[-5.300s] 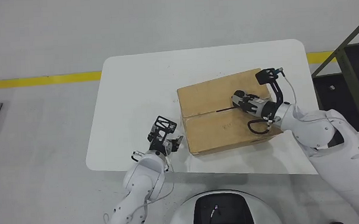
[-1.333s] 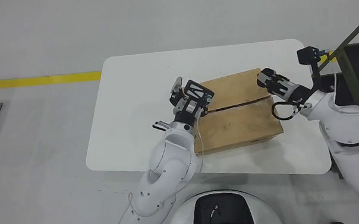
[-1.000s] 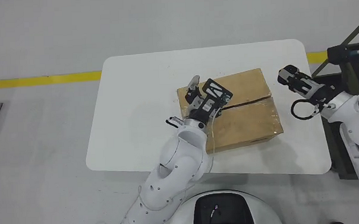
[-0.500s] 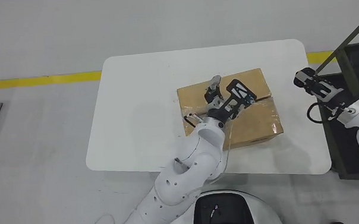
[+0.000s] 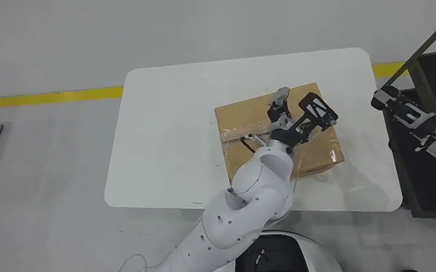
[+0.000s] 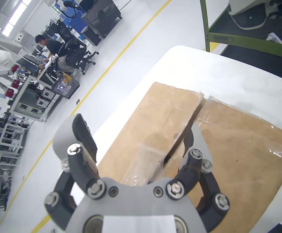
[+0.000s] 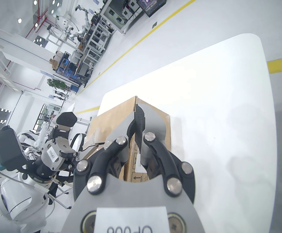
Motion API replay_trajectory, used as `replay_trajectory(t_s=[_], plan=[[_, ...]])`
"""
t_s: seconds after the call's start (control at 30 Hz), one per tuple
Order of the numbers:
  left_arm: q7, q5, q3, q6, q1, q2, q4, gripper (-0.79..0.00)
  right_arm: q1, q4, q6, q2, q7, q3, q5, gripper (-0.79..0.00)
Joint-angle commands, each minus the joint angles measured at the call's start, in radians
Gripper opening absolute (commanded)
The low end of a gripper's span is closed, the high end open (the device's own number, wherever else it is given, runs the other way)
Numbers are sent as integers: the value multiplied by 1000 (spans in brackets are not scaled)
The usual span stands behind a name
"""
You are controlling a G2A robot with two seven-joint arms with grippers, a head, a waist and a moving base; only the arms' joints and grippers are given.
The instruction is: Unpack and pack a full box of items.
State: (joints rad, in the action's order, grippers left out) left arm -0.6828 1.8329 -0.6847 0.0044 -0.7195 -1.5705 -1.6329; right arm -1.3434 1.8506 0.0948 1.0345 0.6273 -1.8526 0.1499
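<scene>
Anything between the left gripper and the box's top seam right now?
Nothing visible. The open left gripper sits over the cardboard box, one finger at the gap between its top flaps; clear tape lies along that seam.

The cardboard box (image 5: pixel 246 117) is plain tan-brown, with clear glossy tape (image 6: pixel 141 163) along its seam. The table (image 5: pixel 167 123) is white, the floor (image 5: pixel 53 185) pale grey with a yellow stripe (image 5: pixel 50 97). The left gripper (image 6: pixel 135 130) and right gripper (image 7: pixel 137 117) are silver-grey and black, with ribbed black pads (image 6: pixel 84 132).
</scene>
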Motion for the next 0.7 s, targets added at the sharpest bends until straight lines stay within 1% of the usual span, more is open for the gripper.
replay_trajectory(t_s=[0.0,0.03,0.17,0.2,0.23,0.27,0.3,0.4,0.5,0.67], plan=[[-15,-1,-12,-9,-7,-2,-22,0,4,3,14,-2,26,-4,-21,-785],[-22,2,-20,-13,-14,-2,-36,0,7,9,28,-4,49,-6,-28,-785],[-72,18,-80,-33,-66,8,-110,0,18,21,90,-13,139,-6,-50,-708],[-88,19,-104,-34,-84,11,-133,0,21,25,104,-14,161,-2,-52,-674],[-100,21,-124,-38,-102,15,-158,0,24,27,116,-16,179,3,-56,-585],[-116,26,-149,-39,-122,19,-183,0,28,32,129,-18,199,9,-52,-526],[-129,31,-169,-43,-142,23,-207,0,33,35,141,-20,213,15,-47,-493],[-159,49,-234,-47,-202,34,-281,0,49,53,176,-26,255,39,-22,-468],[-188,84,-299,-38,-260,43,-341,0,71,82,207,-31,298,73,13,-474],[-226,101,-401,2,-340,52,-391,0,114,136,245,-37,336,157,106,-483]])
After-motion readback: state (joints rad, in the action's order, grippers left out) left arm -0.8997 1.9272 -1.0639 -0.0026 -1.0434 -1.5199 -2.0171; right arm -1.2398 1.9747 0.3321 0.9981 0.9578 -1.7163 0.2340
